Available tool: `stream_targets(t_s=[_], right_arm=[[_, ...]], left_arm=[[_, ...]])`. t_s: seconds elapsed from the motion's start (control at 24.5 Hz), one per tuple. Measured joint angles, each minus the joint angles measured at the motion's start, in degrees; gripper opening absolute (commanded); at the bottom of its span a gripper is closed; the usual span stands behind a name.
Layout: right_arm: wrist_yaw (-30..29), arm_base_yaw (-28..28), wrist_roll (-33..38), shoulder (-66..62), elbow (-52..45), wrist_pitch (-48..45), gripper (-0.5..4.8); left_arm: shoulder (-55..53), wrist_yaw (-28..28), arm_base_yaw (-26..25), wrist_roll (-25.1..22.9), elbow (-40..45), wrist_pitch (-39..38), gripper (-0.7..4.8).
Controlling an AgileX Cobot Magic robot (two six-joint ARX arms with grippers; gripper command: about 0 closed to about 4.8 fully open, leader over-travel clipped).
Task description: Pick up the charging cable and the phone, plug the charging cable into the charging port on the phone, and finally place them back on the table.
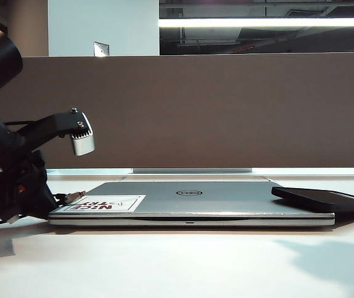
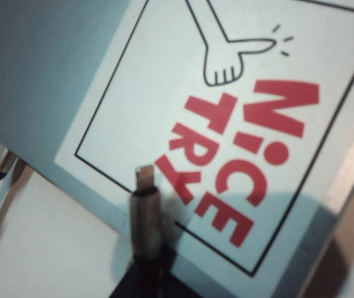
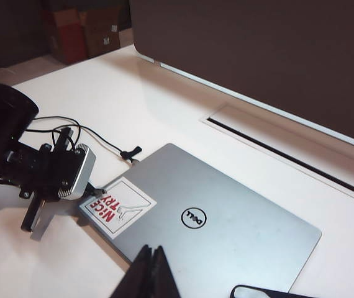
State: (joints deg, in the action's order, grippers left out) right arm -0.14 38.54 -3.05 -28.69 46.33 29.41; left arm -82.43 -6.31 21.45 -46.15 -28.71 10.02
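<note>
- The left gripper (image 1: 62, 200) sits low at the laptop's sticker corner, on the left of the exterior view; its jaws are closed on the charging cable (image 2: 146, 217) just behind the silver plug, which juts out over the "NICE TRY" sticker (image 2: 226, 136).
- The right gripper (image 3: 154, 273) hangs above the near side of the laptop, jaws pressed together with nothing between them.
- The phone (image 1: 323, 198) lies untouched on the right end of the closed Dell laptop (image 1: 214, 202), partly overhanging its edge, well apart from the plug.
- Beyond the laptop runs the white table (image 1: 177, 267), then the brown fabric divider (image 1: 226, 112).
- Risks, as I judge them: the hold is near the plug tip, so the plug could twist in the jaws and miss the port; trailing cord could snag the laptop corner when lifted; the glossy overhanging phone could slide or tip when the right gripper pinches it.
- Count: two grippers, one phone, one laptop, one sticker, one silver plug; a second thin black cord (image 3: 112, 144) lies on the table by the left arm.
</note>
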Motion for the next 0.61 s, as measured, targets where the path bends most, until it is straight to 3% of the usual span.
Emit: stream_targets(t_s=[0.33, 0.53, 0.61], right_arm=[[0.00, -0.02, 0.00, 0.00, 0.00, 0.00, -0.06], [0.00, -0.02, 0.00, 0.00, 0.00, 0.00, -0.06], [0.00, 0.00, 0.00, 0.00, 0.00, 0.00, -0.06]], left_arm=[[1.55, -0.13, -0.02, 2.29, 0.00, -0.85, -0.07], [8.39, -0.15, -0.02, 8.50, 0.00, -0.90, -0.07], [11.26, -0.15, -0.02, 14.64, 0.00, -1.09, -0.07]])
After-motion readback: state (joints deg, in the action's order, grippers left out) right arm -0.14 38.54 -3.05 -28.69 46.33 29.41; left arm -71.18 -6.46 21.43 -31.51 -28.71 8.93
